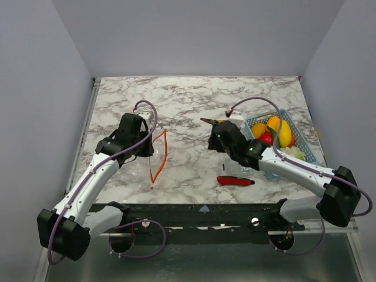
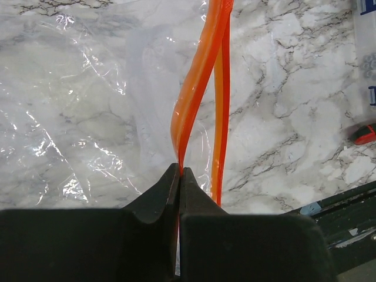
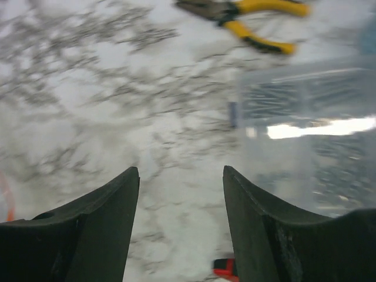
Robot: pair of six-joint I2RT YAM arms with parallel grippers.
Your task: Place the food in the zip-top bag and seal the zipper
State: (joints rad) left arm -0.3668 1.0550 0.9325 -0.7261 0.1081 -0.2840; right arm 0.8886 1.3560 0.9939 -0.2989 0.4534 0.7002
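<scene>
The worktop (image 1: 194, 100) is a broad slab printed with grey-veined white marble, smooth and dull. On its right side sits a light blue mesh basket (image 1: 305, 144), rectangular with latticed walls. The food (image 1: 276, 132) lies heaped in it: glossy, rounded toy pieces in yellow, orange and red, with a pale greenish piece at the near corner.

Well apart from it, on the left side, the zip-top bag (image 2: 76, 117) is held up by its rim, its mouth raised off the marble. It is a thin clear film full of creases that catch the light, and nothing coloured shows inside it.

The right tool (image 3: 181, 176) hangs over bare marble, its black tapered fingers spread well apart with nothing between them. Just beside it stands a clear rigid box (image 3: 305, 117) with hazy, ribbed walls. Yellow-handled pliers (image 3: 258, 17) lie beyond the box, and a red-handled knife (image 1: 235, 181) lies near the front edge.

The zipper (image 2: 197, 88) is two narrow, glossy orange-red strips, parted into a long loop. The left tool (image 2: 179, 170) is pinched tight on one strip, its wedge-shaped fingers pressed together, while the other strip runs free just beside it.
</scene>
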